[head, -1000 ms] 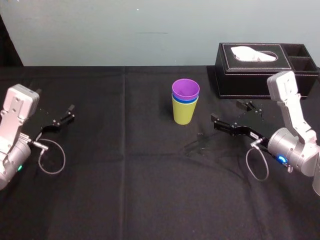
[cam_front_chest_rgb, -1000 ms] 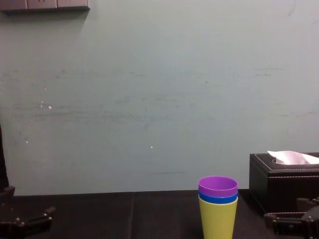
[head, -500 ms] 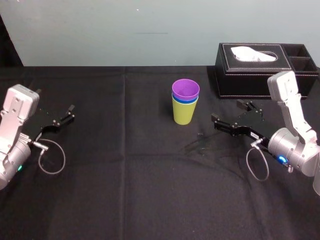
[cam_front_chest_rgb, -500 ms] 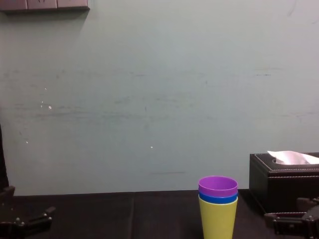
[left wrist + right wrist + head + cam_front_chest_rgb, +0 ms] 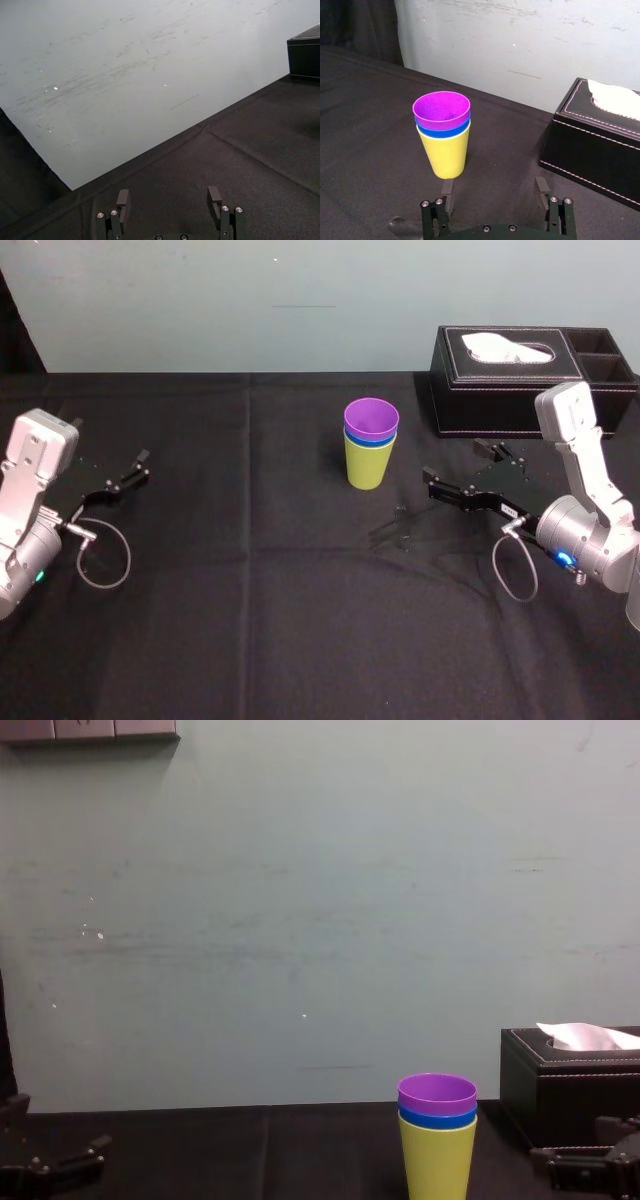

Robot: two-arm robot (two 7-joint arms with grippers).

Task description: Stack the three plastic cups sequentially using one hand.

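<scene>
The three plastic cups stand nested upright in one stack at the table's middle: the yellow-green cup at the bottom, the blue cup inside it, the purple cup on top. The same stack shows in the right wrist view and the chest view. My right gripper hovers to the right of the stack, apart from it, open with nothing between its fingers. At the far left my left gripper hovers open and empty.
A black leather tissue box with white tissue stands at the back right, behind the right gripper. A black cloth covers the table. Cables loop beside both wrists.
</scene>
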